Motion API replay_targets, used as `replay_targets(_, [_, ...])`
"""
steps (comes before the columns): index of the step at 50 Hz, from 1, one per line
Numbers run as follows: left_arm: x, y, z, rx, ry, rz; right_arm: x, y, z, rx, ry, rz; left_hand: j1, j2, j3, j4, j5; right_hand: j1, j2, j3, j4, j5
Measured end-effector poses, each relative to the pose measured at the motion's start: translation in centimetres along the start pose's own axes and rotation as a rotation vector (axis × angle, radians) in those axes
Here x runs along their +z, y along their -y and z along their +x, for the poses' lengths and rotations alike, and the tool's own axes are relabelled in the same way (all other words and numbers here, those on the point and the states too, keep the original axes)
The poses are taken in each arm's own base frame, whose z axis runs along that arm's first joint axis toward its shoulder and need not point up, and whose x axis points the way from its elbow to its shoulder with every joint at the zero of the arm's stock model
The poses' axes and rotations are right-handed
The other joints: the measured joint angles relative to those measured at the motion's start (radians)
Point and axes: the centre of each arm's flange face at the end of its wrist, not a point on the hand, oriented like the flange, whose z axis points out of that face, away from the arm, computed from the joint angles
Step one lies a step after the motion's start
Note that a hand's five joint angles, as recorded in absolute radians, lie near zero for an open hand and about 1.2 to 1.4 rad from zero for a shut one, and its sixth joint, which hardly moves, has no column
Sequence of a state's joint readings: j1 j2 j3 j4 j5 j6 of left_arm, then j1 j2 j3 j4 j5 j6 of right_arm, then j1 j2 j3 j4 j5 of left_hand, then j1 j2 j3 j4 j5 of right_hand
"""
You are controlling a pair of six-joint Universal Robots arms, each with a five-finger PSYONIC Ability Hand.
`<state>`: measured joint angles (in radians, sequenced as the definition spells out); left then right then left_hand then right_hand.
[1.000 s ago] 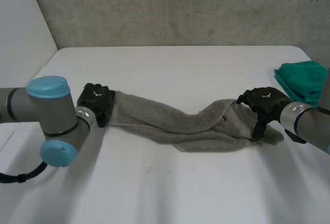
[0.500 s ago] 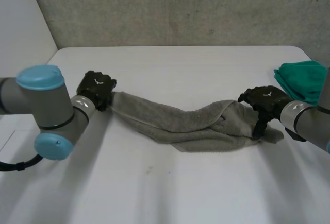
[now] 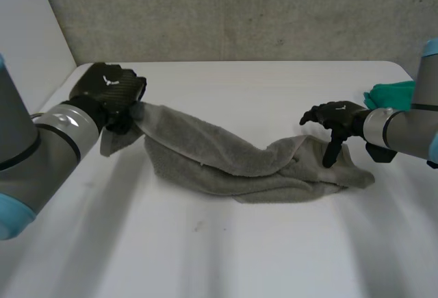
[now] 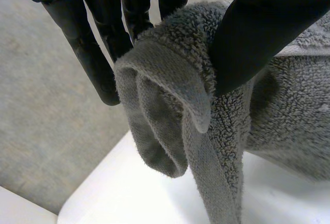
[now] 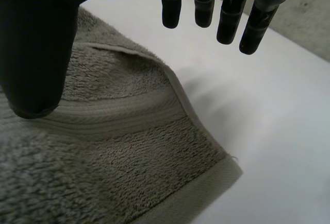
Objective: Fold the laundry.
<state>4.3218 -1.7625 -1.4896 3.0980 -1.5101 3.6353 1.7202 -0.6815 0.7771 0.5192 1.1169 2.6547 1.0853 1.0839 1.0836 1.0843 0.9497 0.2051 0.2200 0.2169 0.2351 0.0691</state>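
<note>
The left hand (image 4: 268,28) pinches a grey towel (image 4: 170,80), thumb against fingers (image 4: 98,54). Its bunched edge droops over the white tabletop (image 4: 129,195).

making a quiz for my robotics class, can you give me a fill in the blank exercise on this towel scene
1. The left hand is shut on one end of the ____ towel.
2. The right hand, over the towel's other end, is ____ and holds nothing.
3. The second cloth, beyond the right hand, is ____.
4. The towel lies on a ____ table.
Missing words: grey; open; green; white.
</note>
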Motion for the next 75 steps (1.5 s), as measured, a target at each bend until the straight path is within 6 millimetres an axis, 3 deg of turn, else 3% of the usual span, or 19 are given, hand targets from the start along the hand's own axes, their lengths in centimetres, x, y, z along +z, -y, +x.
replay_targets(11, [-1.8,2.8,-1.4,-0.022,0.041,0.08,3.9,-1.7,-0.4,0.036,0.085,0.035,0.0,-0.003,-0.003,-0.003,0.0,0.007,0.027,0.032,0.007,0.017])
replay_targets(14, [-1.8,3.0,-1.7,-0.024,0.048,0.085,4.6,-1.7,-0.9,0.061,0.119,0.056,0.002,0.0,-0.001,-0.002,0.0,0.203,0.248,0.256,0.238,0.209])
replay_targets(16, [-1.8,3.1,-1.9,-0.028,0.053,0.089,4.8,-1.7,-1.1,0.072,0.132,0.066,0.003,0.001,0.003,0.002,0.0,0.209,0.256,0.264,0.245,0.216])
replay_targets(30, [-1.6,5.4,-4.1,-0.163,0.112,0.177,5.4,-1.3,-1.8,0.07,0.152,0.092,0.003,0.027,0.021,0.032,0.0,0.391,0.476,0.477,0.459,0.421])
replay_targets(31, [-1.6,5.8,-4.6,-0.182,0.127,0.199,5.4,-1.3,-1.8,0.069,0.153,0.091,0.003,0.03,0.023,0.033,0.001,0.536,0.65,0.637,0.62,0.58])
replay_targets(34, [-1.7,6.2,-5.3,-0.2,0.148,0.227,5.5,-1.4,-1.9,0.068,0.154,0.092,0.003,0.032,0.023,0.036,0.003,0.626,0.757,0.756,0.728,0.692])
replay_targets(36, [-1.7,6.5,-5.9,-0.213,0.169,0.254,5.5,-1.4,-1.9,0.066,0.155,0.093,0.003,0.033,0.023,0.041,0.003,0.778,0.954,0.954,0.94,0.907])
replay_targets(42, [-1.4,6.9,-6.7,-0.222,0.199,0.289,5.5,-1.0,-1.6,0.058,0.147,0.107,0.003,0.033,0.023,0.041,0.003,0.778,0.955,0.963,0.951,0.919])
replay_targets(47, [-0.2,7.2,-7.9,-0.218,0.233,0.318,5.1,1.5,-0.4,0.018,0.097,0.197,0.003,0.034,0.023,0.041,0.003,0.778,0.955,0.963,0.952,0.919])
replay_targets(49, [0.6,7.3,-8.4,-0.213,0.245,0.33,4.7,3.2,0.3,-0.002,0.062,0.257,0.003,0.034,0.023,0.041,0.003,0.778,0.955,0.963,0.952,0.919])
replay_targets(55, [3.7,8.5,-10.1,-0.19,0.292,0.421,1.2,11.4,3.4,-0.058,-0.115,0.557,0.003,0.034,0.023,0.041,0.003,0.778,0.955,0.963,0.952,0.919])
replay_targets(56, [4.6,9.2,-10.6,-0.184,0.309,0.46,-1.0,14.5,4.2,-0.071,-0.174,0.671,0.003,0.034,0.023,0.041,0.003,0.778,0.955,0.963,0.952,0.919])
replay_targets(58, [5.3,9.9,-11.2,-0.176,0.329,0.504,-2.7,16.6,4.4,-0.08,-0.207,0.744,0.003,0.034,0.023,0.041,0.003,0.778,0.955,0.963,0.952,0.919])
replay_targets(59, [5.3,9.9,-11.2,-0.176,0.329,0.504,-2.7,16.6,4.4,-0.08,-0.207,0.744,0.003,0.034,0.023,0.041,0.003,0.778,0.955,0.963,0.952,0.919])
replay_targets(61, [6.1,11.0,-12.0,-0.167,0.366,0.58,-6.0,19.8,3.8,-0.095,-0.24,0.843,0.003,0.034,0.023,0.041,0.003,0.778,0.955,0.963,0.952,0.919])
replay_targets(64, [6.4,11.4,-12.4,-0.165,0.39,0.627,-8.0,20.7,2.6,-0.097,-0.237,0.848,0.003,0.033,0.023,0.039,0.001,0.778,0.955,0.963,0.952,0.923])
replay_targets(68, [6.5,10.8,-12.1,-0.167,0.39,0.628,-9.5,20.4,1.4,-0.1,-0.224,0.807,0.003,0.029,0.021,0.032,0.0,0.778,0.955,0.963,0.952,0.924])
replay_targets(72, [6.6,8.1,-10.9,-0.173,0.363,0.559,-10.9,18.7,-0.3,-0.123,-0.205,0.718,0.003,0.016,0.019,0.015,0.0,0.778,0.955,0.963,0.952,0.924])
replay_targets(75, [6.7,4.3,-9.5,-0.182,0.325,0.449,-11.1,15.5,-2.0,-0.165,-0.184,0.597,0.003,0.011,0.014,0.01,0.0,0.778,0.955,0.963,0.952,0.924])
